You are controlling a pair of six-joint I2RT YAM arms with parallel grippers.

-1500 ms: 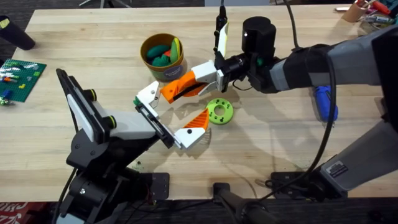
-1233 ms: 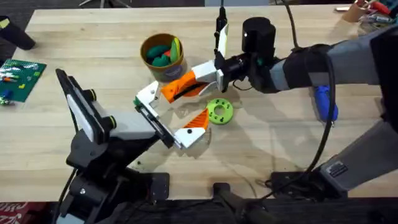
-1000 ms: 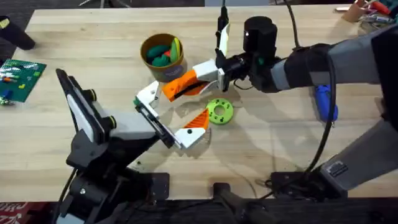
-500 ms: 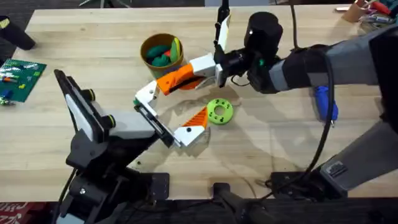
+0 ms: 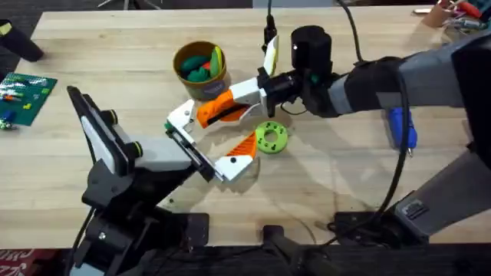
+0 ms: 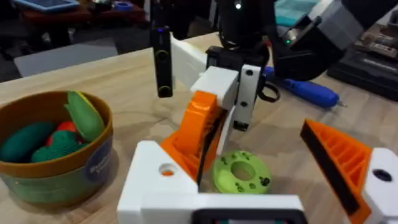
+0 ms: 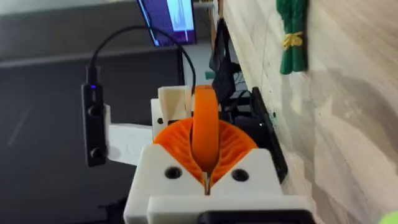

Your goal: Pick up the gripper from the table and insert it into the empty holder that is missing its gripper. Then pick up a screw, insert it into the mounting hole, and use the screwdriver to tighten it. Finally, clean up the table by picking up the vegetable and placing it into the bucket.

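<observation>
Overhead: the gripper (image 5: 217,109) sits pinched in the right gripper (image 5: 257,90), long axis slanting left-near, orange tip touching the holder (image 5: 189,149) on the left gripper (image 5: 201,142), whose fingers are spread. Just beyond, the bucket (image 5: 201,67) holds green vegetables. The screwdriver (image 5: 400,126) lies far right.

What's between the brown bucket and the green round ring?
In the overhead view, the orange-and-white plastic finger, held by the right gripper, lies between bucket and ring.
</observation>
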